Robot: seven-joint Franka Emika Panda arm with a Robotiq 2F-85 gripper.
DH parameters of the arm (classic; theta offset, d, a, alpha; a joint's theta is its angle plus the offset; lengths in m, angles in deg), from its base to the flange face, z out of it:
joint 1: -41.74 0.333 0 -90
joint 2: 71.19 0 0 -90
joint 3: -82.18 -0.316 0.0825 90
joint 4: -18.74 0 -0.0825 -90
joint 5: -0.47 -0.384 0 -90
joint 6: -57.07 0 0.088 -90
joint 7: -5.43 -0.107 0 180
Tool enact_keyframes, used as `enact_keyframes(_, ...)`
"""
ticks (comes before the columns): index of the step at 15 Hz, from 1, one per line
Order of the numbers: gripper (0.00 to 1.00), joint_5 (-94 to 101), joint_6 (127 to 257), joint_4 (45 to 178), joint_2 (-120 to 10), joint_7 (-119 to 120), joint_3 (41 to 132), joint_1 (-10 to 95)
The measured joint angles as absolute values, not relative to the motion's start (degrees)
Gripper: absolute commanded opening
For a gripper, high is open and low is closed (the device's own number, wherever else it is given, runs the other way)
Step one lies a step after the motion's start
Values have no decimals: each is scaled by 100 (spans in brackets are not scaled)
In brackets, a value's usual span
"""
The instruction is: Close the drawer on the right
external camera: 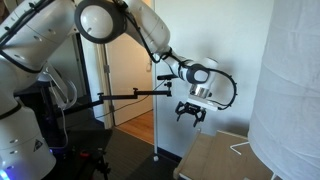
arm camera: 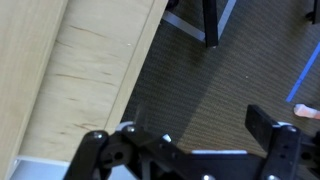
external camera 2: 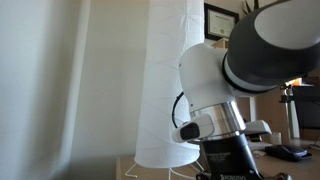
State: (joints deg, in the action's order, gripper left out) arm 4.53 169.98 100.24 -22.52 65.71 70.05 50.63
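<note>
Your pincer [external camera: 191, 117] hangs released, jaws spread, in the air just off the drawer [external camera: 222, 157]. The drawer sits low at the foot of the white paper lamp [external camera: 290, 80]. In the wrist view its tan wood runs along one side, with dark floor [arm camera: 220, 80] beneath you. Come down before the darker front edge, lay a finger flat against it and push straight in. Mind the thin wire [external camera: 238, 148] on top, and keep your elbow off the lamp.
</note>
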Motion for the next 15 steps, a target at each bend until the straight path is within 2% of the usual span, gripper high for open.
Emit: enact_keyframes(15,100,621,16553,8381,-648,6572,7158,5103)
